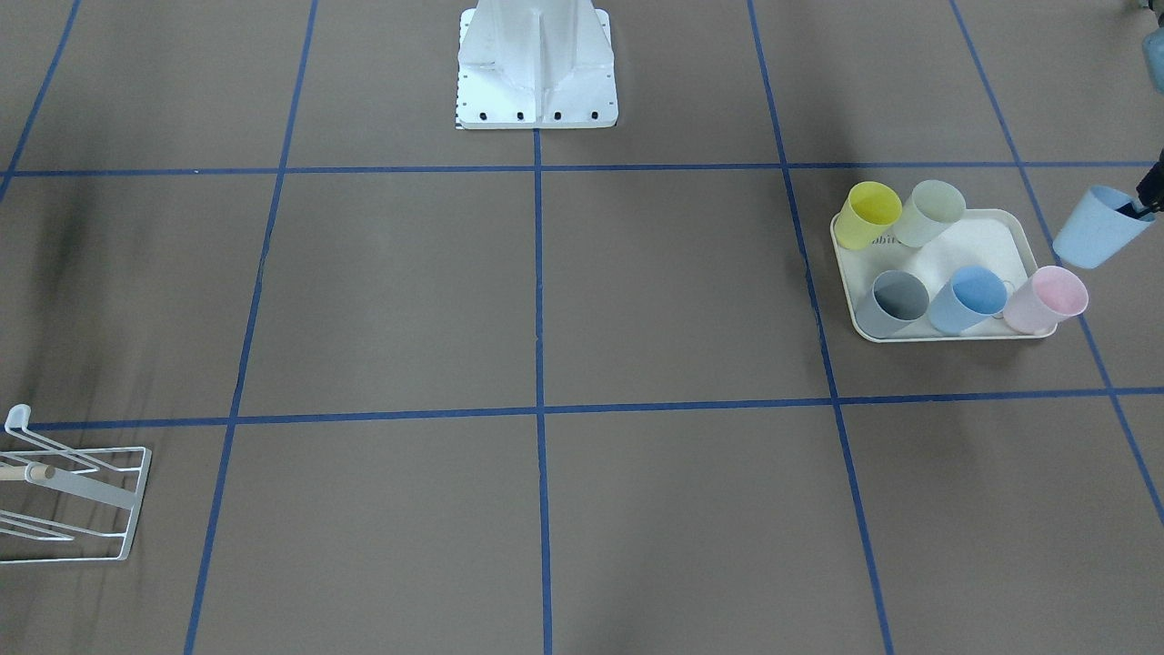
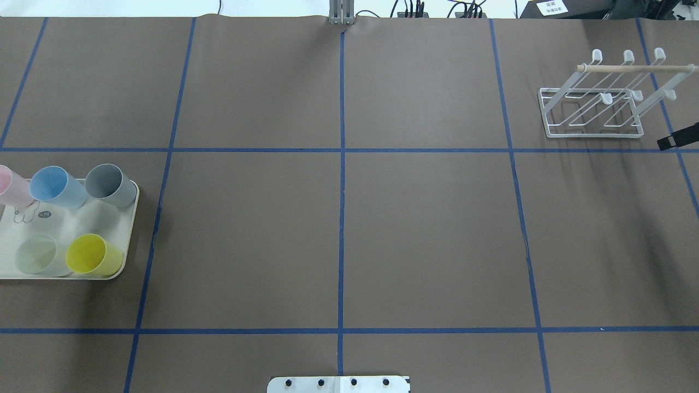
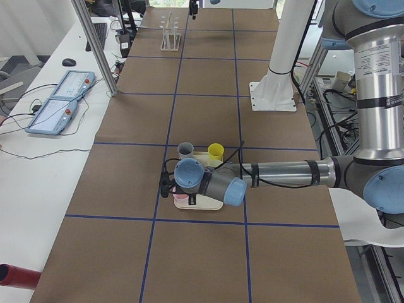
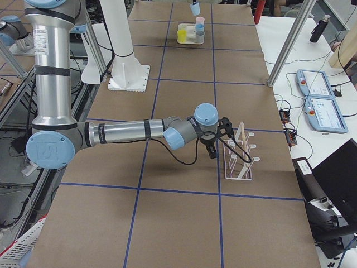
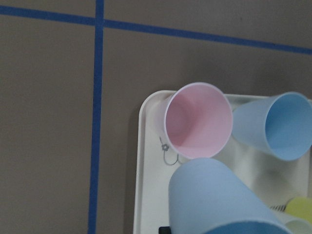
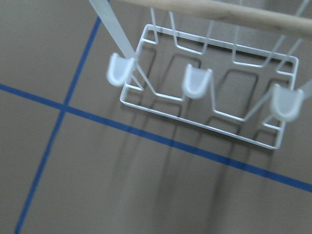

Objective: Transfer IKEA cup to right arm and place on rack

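A light blue IKEA cup (image 1: 1098, 227) hangs tilted in the air just beyond the tray's outer end. My left gripper (image 1: 1142, 206) is shut on its rim, with one dark finger inside the mouth. The left wrist view shows the same cup (image 5: 219, 202) large at the bottom, below a pink cup (image 5: 197, 119). The white wire rack (image 2: 595, 103) with a wooden dowel (image 2: 636, 68) stands at the far right of the table. My right gripper (image 2: 677, 136) shows only as a dark tip at the frame edge beside the rack, so I cannot tell whether it is open or shut. The right wrist view looks down on the rack (image 6: 209, 97) and shows no fingers.
A cream tray (image 1: 987, 246) holds yellow (image 1: 868, 214), pale green (image 1: 932, 211), grey (image 1: 893, 302), blue (image 1: 966, 298) and pink (image 1: 1048, 298) cups. The robot's white base (image 1: 536, 64) stands at the table's middle edge. Brown table with blue tape lines lies between tray and rack.
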Controlling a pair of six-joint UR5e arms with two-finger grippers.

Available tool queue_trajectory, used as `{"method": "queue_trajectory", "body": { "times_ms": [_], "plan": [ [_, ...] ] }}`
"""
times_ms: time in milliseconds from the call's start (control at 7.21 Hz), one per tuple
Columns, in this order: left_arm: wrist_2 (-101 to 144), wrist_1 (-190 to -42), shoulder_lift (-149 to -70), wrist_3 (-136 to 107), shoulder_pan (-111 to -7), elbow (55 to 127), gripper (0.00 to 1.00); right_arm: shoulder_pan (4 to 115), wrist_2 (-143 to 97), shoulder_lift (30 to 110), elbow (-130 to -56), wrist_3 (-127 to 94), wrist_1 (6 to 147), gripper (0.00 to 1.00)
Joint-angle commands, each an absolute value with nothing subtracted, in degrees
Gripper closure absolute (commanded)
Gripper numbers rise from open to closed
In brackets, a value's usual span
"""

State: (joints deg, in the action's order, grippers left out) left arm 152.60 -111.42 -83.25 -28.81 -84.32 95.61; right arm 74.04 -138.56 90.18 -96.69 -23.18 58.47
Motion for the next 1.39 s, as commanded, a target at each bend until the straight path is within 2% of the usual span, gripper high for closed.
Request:
{"method": "queue_trajectory", "body": {
  "times_ms": [0, 416, 832, 1248],
  "plan": [
    [158.96, -111.62, -91.63, -49.21, -84.11, 98.69, 1.0, 69.01, -139.13, 85.19, -96.85, -50.58, 44.36, 0.01],
    [159.17, -112.32, -104.81, -73.48, -77.99, 98.88, 1.0, 63.12, -138.87, 78.16, -97.12, -79.64, 30.18, 0.01],
    [158.65, -112.76, -113.8, -82.43, -69.04, 99.83, 1.0, 59.08, -138.17, 69.56, -97.38, -95.57, 27.51, 0.02],
    [145.87, -117.64, -125.39, -101.6, -60.24, 99.92, 1.0, 48.38, -124.85, 66.2, -104.67, -103.97, 27.42, 0.02]
  ]
}}
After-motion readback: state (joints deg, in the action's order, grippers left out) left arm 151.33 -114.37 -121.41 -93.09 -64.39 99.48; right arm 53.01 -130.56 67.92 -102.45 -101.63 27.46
